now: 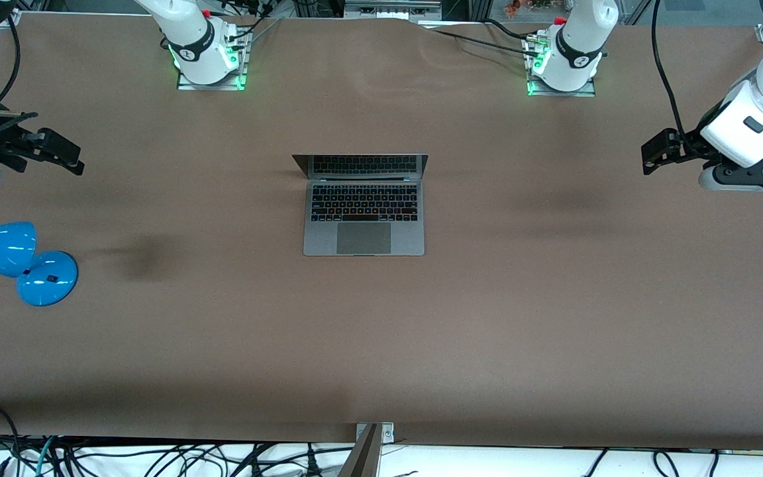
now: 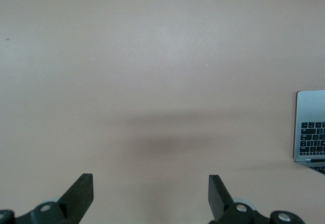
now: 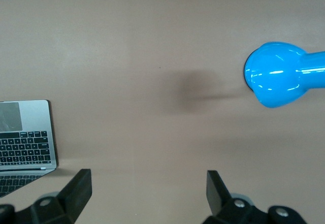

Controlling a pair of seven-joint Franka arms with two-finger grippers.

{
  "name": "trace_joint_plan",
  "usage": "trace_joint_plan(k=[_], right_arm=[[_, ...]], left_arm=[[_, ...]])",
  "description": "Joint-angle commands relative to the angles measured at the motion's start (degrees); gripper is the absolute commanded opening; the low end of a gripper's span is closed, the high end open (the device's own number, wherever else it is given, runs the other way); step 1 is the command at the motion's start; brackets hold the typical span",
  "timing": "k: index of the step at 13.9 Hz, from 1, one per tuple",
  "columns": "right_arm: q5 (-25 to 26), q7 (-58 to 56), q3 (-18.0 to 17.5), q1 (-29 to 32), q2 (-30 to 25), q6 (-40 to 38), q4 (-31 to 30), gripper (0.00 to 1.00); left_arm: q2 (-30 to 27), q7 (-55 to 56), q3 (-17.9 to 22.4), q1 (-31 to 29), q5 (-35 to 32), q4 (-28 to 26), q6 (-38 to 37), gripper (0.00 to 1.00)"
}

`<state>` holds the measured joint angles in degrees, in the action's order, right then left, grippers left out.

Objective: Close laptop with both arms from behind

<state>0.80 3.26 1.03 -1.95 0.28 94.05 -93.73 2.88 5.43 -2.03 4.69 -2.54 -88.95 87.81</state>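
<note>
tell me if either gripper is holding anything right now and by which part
Nothing is held. The left gripper and the right gripper both hang open over bare table at their own ends, well apart from the open laptop.

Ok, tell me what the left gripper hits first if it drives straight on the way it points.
Probably just bare table. The left gripper is open and aimed at empty surface; the laptop sits off to the side of that line.

Colours noted on the plain brown counter (image 1: 487, 318).
Laptop (image 1: 363, 225): grey body, black keys, dark screen. Lamp (image 1: 17, 262): glossy bright blue. Both arms white with black bands; left gripper (image 2: 151, 193) and right gripper (image 3: 149, 191) black.
</note>
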Motion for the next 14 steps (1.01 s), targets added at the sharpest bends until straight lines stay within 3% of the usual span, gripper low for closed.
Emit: trace_joint_plan(k=[1, 8, 10, 14], right_arm=[[-0.5, 0.1, 0.0, -0.2, -0.5, -0.3, -0.1, 1.0], [-0.6, -0.4, -1.1, -0.2, -0.5, -1.8, -0.4, 1.0], [-0.5, -0.3, -3.0, -0.5, -0.4, -5.4, -0.3, 1.0], [-0.6, -0.4, -3.7, -3.5, 1.0, -11.4, -0.3, 1.0]], left_arm=[[1.4, -0.3, -0.3, 0.8, 1.1, 2.1, -0.4, 1.0], [1.3, -1.0, -0.7, 0.3, 1.2, 2.0, -1.2, 1.0], [5.6, -1.2, -1.0, 1.0, 1.0, 2.0, -1.0, 1.0], [6.3, 0.7, -3.6, 1.0, 4.5, 1.9, -2.0, 1.0]])
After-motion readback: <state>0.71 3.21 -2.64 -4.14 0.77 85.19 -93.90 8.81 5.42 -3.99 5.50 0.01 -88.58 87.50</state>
